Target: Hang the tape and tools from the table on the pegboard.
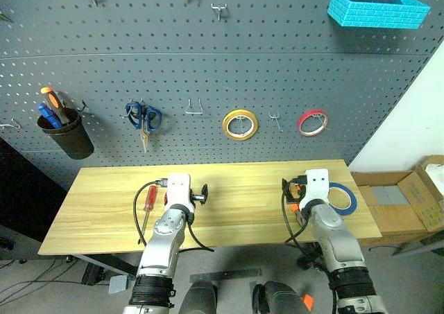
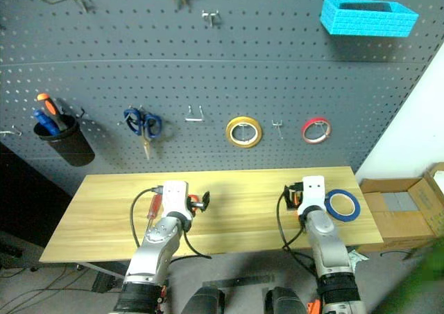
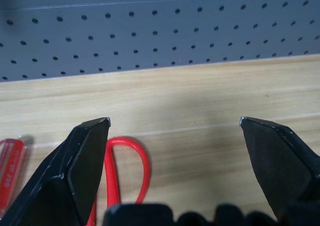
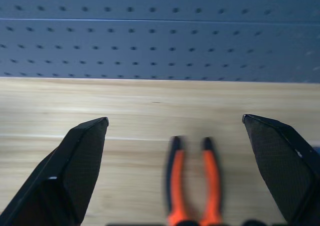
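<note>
The blue tape (image 1: 343,198) lies flat near the right end of the wooden table (image 1: 236,182), just right of my right arm. My right gripper (image 4: 175,118) is open above the orange-and-black pliers (image 4: 192,181), whose handles lie between its fingers and point toward the pegboard (image 1: 208,71). Over the red-handled scissors (image 3: 131,161) my left gripper (image 3: 175,121) also stands open and empty; one red loop shows beside its finger. The red-handled screwdriver (image 1: 149,197) lies on the table left of my left arm.
On the pegboard hang blue-handled scissors (image 1: 143,116), a yellow ring (image 1: 240,125) and a red ring (image 1: 312,122), with bare hooks (image 1: 194,107) between them. A black cup (image 1: 66,134) of tools hangs left, a cyan basket (image 1: 377,9) upper right. Cardboard boxes (image 1: 402,199) sit right of the table.
</note>
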Available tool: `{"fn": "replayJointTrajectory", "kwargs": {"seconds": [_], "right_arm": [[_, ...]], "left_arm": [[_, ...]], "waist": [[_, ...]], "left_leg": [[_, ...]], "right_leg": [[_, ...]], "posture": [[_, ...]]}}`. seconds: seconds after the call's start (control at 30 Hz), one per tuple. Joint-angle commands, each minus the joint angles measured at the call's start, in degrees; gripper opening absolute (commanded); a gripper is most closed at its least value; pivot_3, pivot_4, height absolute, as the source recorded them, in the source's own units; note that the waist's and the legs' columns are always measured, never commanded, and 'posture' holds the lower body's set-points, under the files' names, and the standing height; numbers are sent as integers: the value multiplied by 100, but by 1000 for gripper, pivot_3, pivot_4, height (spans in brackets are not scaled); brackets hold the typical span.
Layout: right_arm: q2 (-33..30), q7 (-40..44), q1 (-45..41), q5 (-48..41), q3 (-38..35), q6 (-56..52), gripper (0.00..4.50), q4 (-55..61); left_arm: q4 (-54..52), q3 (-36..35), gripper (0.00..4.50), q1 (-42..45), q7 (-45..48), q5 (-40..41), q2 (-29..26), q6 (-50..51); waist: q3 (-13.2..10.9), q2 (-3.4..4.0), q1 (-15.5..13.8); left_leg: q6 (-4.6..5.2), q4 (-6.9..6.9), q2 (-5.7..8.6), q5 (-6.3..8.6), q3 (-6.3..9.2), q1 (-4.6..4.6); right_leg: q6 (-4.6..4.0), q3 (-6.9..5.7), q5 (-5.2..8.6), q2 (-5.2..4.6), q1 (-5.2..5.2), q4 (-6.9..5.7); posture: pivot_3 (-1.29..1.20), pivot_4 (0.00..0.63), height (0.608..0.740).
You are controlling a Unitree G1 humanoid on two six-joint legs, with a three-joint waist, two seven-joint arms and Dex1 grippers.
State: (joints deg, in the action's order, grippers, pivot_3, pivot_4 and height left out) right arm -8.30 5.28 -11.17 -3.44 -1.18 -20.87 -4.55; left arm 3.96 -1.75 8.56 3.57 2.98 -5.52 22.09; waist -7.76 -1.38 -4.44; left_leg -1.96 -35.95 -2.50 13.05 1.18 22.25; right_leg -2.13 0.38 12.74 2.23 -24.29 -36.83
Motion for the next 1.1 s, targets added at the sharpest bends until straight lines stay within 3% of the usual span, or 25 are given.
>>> {"fn": "replayJointTrajectory", "kwargs": {"seconds": [0.03,0.3,0.5,0.8,1.1], "right_arm": [[-337,319,-180,-56,-89,-274,4500,412],[-1389,1284,-258,-238,-199,-927,4500,371],[-1758,1560,-618,-489,-496,-1425,4500,-157],[-1934,1709,-1300,-546,-740,-1495,4500,-1492],[-2031,1839,-1999,-598,-951,-1348,4500,-3008]], "left_arm": [[-227,-137,4475,377,173,142,-131,26],[-366,658,4475,1311,2028,706,-557,828],[-527,1320,4475,1497,3279,1212,-670,1352],[79,2131,4475,2208,3909,1103,-89,1204],[963,2305,4475,2728,4060,887,301,793]], "waist": [[-39,-6,4],[-175,1,20],[-359,-13,131],[-760,-14,180],[-1076,-16,300]], "left_leg": [[0,0,0,0,1,0],[0,-4,17,-1,2,25],[-2,-5,20,2,-19,55],[-2,-8,13,1,-35,77],[-5,-12,13,0,-48,145]], "right_leg": [[0,-1,0,0,-1,-1],[25,-7,7,2,-8,-1],[71,18,-2,0,-38,-5],[77,44,-6,-3,-78,-24],[93,55,0,-16,-122,-21]], "posture": [[226,129,740],[199,174,740],[172,234,740],[137,337,740],[148,392,740]]}}
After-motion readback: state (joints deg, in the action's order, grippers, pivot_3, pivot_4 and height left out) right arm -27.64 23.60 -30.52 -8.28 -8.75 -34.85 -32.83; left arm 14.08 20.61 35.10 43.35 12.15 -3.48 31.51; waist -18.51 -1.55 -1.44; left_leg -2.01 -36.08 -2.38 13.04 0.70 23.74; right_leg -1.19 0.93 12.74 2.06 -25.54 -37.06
